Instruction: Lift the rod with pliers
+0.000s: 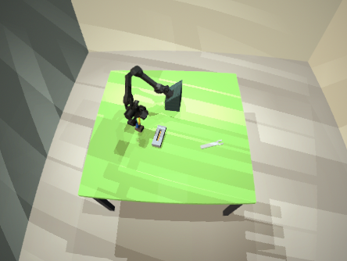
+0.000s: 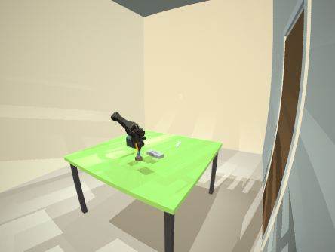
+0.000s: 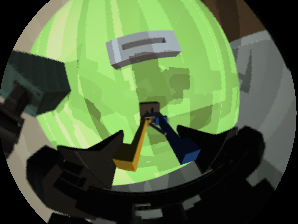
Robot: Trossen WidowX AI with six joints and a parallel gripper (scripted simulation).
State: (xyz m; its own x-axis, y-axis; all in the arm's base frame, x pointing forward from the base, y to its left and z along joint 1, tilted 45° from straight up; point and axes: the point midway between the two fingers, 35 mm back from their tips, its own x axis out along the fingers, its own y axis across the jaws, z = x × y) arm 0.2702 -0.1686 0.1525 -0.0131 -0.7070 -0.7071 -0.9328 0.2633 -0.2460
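Two handles, one yellow, one blue, belong to the pliers [image 1: 139, 122] [image 2: 138, 150] [image 3: 181, 141]. From above, the rod [image 1: 159, 135] is seen in the channel block [image 1: 156, 145] [image 2: 155, 154] [image 3: 145, 56]. From outside, the holster [image 2: 139, 158] [image 1: 139, 128] [image 3: 149, 107] is seen below the gripper [image 2: 138, 145] [image 1: 137, 119] [image 3: 150, 129]. At the wrist, fingers are spread, gripping nothing; both handles should be straddled evenly before squeezing.

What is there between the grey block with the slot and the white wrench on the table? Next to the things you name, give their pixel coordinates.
In the top view, only bare green table top lies between the slotted block [image 1: 154, 142] [image 2: 155, 154] [image 3: 118, 60] and the wrench [image 1: 209, 145] [image 2: 178, 144].
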